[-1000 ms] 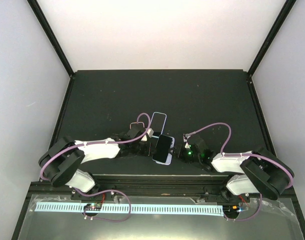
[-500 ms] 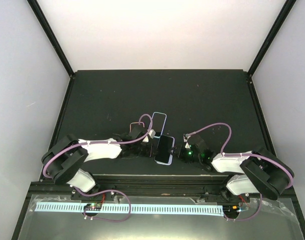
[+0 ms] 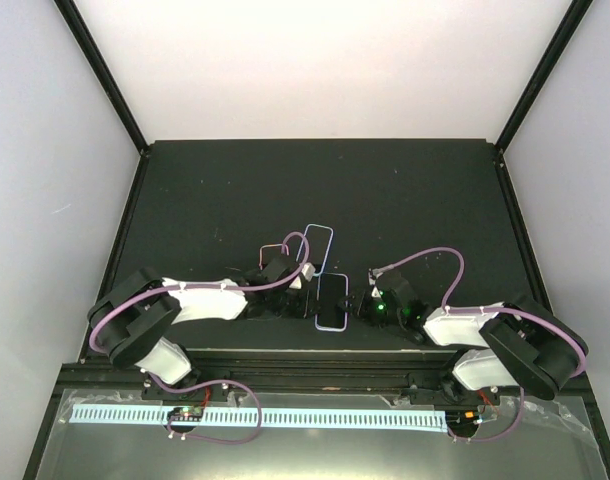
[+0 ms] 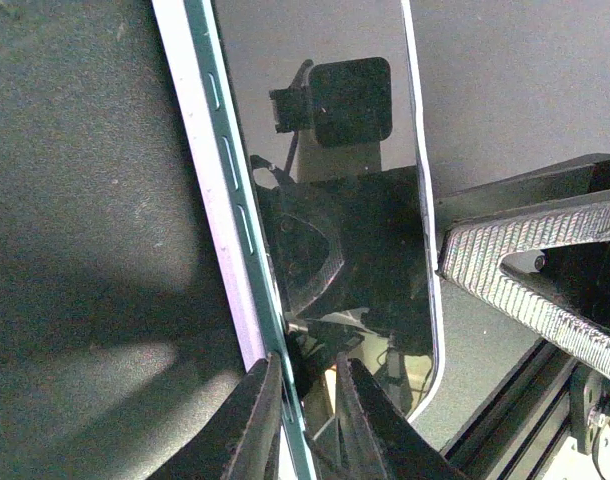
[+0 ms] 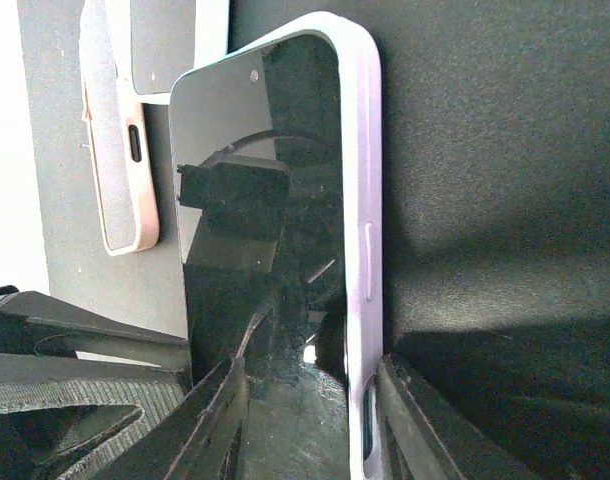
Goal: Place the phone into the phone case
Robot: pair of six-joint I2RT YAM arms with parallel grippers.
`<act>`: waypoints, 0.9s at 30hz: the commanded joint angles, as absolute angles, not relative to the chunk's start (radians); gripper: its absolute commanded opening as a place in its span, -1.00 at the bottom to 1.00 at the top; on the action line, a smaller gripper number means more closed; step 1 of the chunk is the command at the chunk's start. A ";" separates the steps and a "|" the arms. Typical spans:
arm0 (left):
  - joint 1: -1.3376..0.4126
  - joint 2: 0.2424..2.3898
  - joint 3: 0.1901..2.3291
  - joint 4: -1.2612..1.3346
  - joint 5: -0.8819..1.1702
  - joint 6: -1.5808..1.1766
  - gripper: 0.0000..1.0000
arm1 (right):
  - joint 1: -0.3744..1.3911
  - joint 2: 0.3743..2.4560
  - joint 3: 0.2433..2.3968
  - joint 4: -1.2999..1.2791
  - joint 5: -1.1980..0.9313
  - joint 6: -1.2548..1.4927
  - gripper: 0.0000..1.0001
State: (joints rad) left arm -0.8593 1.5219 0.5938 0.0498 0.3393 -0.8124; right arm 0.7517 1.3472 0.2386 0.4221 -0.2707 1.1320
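Nearly shut, the left jaws nip the teal edge of the phone while the half-open right jaws stand around the rim of the phone case, seemingly to seat one in the other between them.

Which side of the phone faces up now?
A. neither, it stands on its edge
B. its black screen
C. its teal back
B: the phone shows its glossy black screen to the top camera, and in both wrist views that screen mirrors the camera above it.
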 commanded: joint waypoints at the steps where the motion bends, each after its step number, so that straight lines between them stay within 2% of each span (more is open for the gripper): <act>1: -0.893 1.539 0.623 0.114 0.370 -0.835 -0.67 | 0.767 1.350 0.233 0.483 -0.291 1.144 -0.26; 6: -0.889 1.474 0.600 0.071 0.303 -0.829 -0.57 | 0.766 1.296 0.236 0.413 -0.253 1.119 -0.25; 9: -0.870 1.422 0.586 0.046 0.282 -0.821 -0.45 | 0.767 1.252 0.248 0.344 -0.219 1.093 -0.20; 15: -0.819 1.367 0.566 0.022 0.245 -0.788 -0.34 | 0.765 1.227 0.271 0.281 -0.166 1.063 -0.11; 22: -0.795 1.413 0.569 0.074 0.298 -0.765 -0.37 | 0.763 1.279 0.306 0.278 -0.170 1.052 -0.07; 27: -0.790 1.462 0.570 0.112 0.325 -0.754 -0.49 | 0.764 1.327 0.329 0.281 -0.177 1.042 -0.05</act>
State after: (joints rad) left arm -0.7975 1.4258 0.5770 0.0643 0.2932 -0.7807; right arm 0.7616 1.2930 0.2981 0.2840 -0.1932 1.0695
